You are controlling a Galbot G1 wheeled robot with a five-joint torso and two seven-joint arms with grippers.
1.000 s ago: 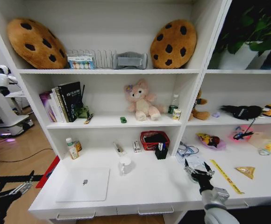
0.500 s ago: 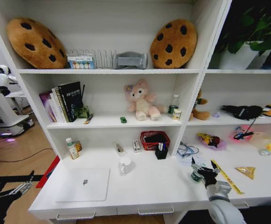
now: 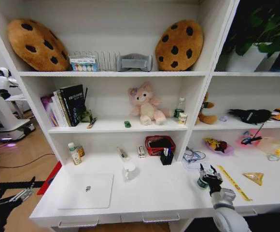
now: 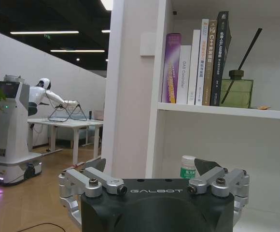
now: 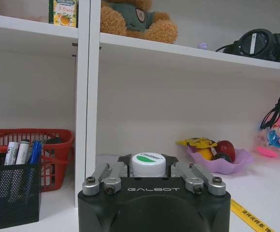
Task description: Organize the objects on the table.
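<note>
The left gripper (image 3: 7,202) hangs off the desk's left end, higher than the desk top and over the wooden floor; in the left wrist view its jaws stand wide apart with nothing between them. On the desk (image 3: 159,193), a closed silver laptop (image 3: 87,190) lies flat near the front left corner. Behind it, by the back edge, stand two small bottles (image 3: 74,152). Near the middle of the desk sits a white cup (image 3: 129,170), and farther back a red basket (image 3: 160,144) with a black mesh pen holder (image 3: 166,157) just in front of it, pens (image 5: 23,151) standing inside. On the desk's right part, the right gripper (image 3: 208,178) is above the surface, around a small white jar with a green-marked lid (image 5: 148,164); the right wrist view shows the jar between the fingers (image 5: 105,176), which sit close on both sides, though actual contact cannot be told. A yellow ruler (image 3: 233,182) lies just right of that gripper, toward the front edge.
</note>
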